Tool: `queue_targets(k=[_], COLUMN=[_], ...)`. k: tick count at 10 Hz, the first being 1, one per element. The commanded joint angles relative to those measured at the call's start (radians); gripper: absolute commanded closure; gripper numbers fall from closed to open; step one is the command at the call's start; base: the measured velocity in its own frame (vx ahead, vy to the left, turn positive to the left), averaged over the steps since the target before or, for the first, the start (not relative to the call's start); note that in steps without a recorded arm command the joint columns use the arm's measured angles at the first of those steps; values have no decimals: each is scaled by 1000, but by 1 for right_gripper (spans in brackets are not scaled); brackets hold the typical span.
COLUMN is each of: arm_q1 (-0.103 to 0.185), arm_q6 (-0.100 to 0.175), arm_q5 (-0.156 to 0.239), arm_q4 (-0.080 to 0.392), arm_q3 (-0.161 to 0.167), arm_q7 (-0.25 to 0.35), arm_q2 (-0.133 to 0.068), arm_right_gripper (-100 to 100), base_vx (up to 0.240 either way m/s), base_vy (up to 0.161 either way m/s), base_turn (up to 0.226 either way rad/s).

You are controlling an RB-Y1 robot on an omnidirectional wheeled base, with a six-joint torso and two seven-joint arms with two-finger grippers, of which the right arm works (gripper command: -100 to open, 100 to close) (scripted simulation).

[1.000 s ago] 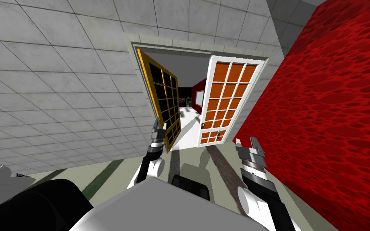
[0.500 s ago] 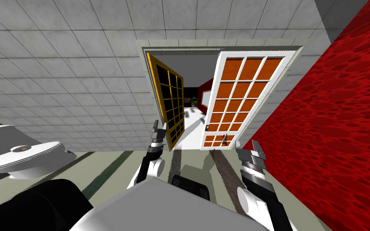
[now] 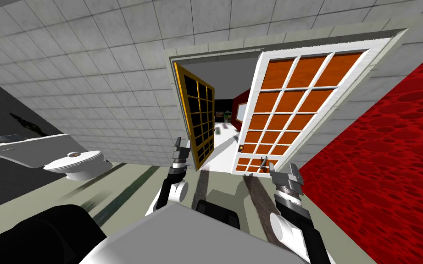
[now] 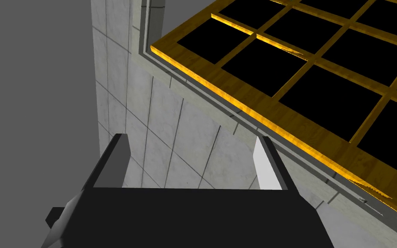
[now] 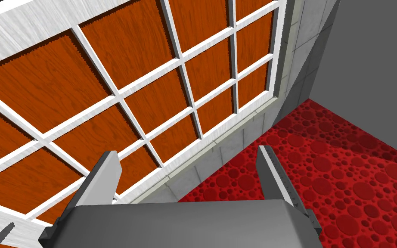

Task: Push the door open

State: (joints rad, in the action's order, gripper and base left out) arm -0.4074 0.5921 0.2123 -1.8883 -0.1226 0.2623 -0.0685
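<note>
Both ajar, yellow door [image 3: 197, 119] left and orange door [image 3: 293, 105] right, left gripper [image 3: 182, 144] released beside yellow door, right gripper [image 3: 283, 167] released near orange door.

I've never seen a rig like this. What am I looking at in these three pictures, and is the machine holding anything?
It is a two-armed robot in a house, facing a double door. The wide picture comes from a camera on its head, looking down past its own chest. The other two come from cameras on its wrists, each looking along a pincer. The left pincer points at the yellow-framed door with black panes, beside a grey tiled wall. The right pincer points at the white-framed door with orange panels, near its hinge side and a red wall. Both doors stand ajar. Both pincers are open and hold nothing. A white toilet stands off to the robot's left.
</note>
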Motion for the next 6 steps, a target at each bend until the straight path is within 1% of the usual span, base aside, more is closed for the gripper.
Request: queue_targets(k=[1,5,6], arm_q1=[8,31,37], arm_q6=[14,48,56], arm_q5=[23,80,94], arm_q4=[30,109,129], arm_q3=[-6,-18,-21], arm_q7=[25,83,98], arm_q2=[-5,-9,-10], arm_right_gripper=[-100,-100,-100], base_vx=[40,25,21], base_vy=[-94,-88,-93], base_turn=[207,205,278])
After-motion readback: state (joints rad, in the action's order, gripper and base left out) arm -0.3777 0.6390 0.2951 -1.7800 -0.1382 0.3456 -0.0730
